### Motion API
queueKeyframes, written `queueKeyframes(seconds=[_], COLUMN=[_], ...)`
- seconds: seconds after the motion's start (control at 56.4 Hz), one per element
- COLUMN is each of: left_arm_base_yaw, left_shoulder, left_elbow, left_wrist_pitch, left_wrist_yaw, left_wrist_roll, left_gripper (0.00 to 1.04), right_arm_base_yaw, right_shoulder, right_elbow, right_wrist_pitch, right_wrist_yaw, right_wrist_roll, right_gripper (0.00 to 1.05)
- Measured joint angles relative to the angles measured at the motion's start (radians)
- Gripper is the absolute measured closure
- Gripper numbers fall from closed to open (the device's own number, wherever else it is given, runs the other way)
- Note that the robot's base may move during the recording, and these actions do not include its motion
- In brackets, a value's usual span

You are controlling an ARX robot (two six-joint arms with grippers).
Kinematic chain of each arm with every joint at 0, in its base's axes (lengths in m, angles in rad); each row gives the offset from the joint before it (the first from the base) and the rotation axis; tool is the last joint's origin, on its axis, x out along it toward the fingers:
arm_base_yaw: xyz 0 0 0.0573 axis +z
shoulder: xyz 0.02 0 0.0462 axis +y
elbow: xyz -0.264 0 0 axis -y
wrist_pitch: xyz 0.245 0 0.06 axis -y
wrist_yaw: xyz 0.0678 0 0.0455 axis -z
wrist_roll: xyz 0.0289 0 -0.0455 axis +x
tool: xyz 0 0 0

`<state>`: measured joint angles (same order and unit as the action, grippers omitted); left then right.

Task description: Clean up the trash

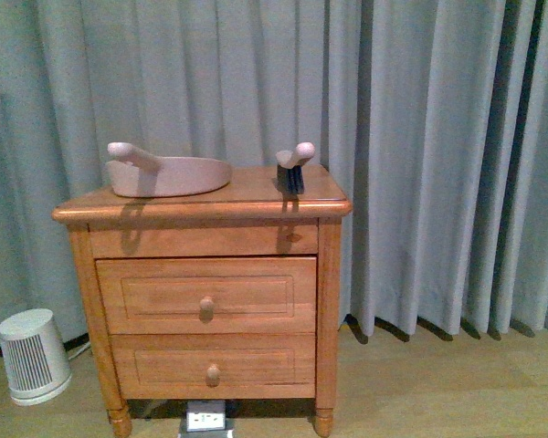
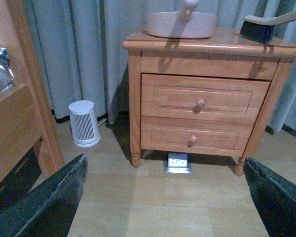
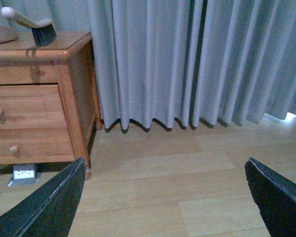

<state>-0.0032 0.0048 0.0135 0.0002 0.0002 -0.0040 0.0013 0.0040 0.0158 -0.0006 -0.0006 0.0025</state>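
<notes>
No trash shows in any view. A beige dustpan (image 1: 169, 173) lies on top of a wooden nightstand (image 1: 201, 301), with a hand brush (image 1: 292, 169) standing beside it at the right. Both also show in the left wrist view, the dustpan (image 2: 181, 23) and brush (image 2: 266, 25) on the nightstand (image 2: 207, 103). My left gripper (image 2: 163, 197) is open over bare wooden floor in front of the nightstand. My right gripper (image 3: 165, 197) is open over bare floor near the curtain, with the brush (image 3: 37, 27) on the nightstand corner (image 3: 34, 98). Neither arm shows in the front view.
Grey curtains (image 1: 420, 137) hang behind and right of the nightstand. A small white ribbed heater (image 1: 32, 356) stands on the floor at its left. A small white-and-grey device (image 1: 205, 420) lies under the nightstand. Another wooden piece of furniture (image 2: 15, 108) is close by the left gripper.
</notes>
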Motion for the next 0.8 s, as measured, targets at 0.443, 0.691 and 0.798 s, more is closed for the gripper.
queueKeyframes(seconds=[0.443, 0.691, 0.798], left_arm_base_yaw=[0.000, 0.000, 0.000], left_shoulder=[0.000, 0.000, 0.000], left_elbow=[0.000, 0.000, 0.000], left_wrist_pitch=[0.000, 0.000, 0.000], left_wrist_yaw=[0.000, 0.000, 0.000], left_wrist_roll=[0.000, 0.000, 0.000], left_gripper=[0.08, 0.08, 0.08], right_arm_base_yaw=[0.000, 0.000, 0.000], right_shoulder=[0.000, 0.000, 0.000], right_elbow=[0.000, 0.000, 0.000], right_wrist_pitch=[0.000, 0.000, 0.000], right_wrist_yaw=[0.000, 0.000, 0.000], right_wrist_roll=[0.000, 0.000, 0.000], right_gripper=[0.07, 0.07, 0.07])
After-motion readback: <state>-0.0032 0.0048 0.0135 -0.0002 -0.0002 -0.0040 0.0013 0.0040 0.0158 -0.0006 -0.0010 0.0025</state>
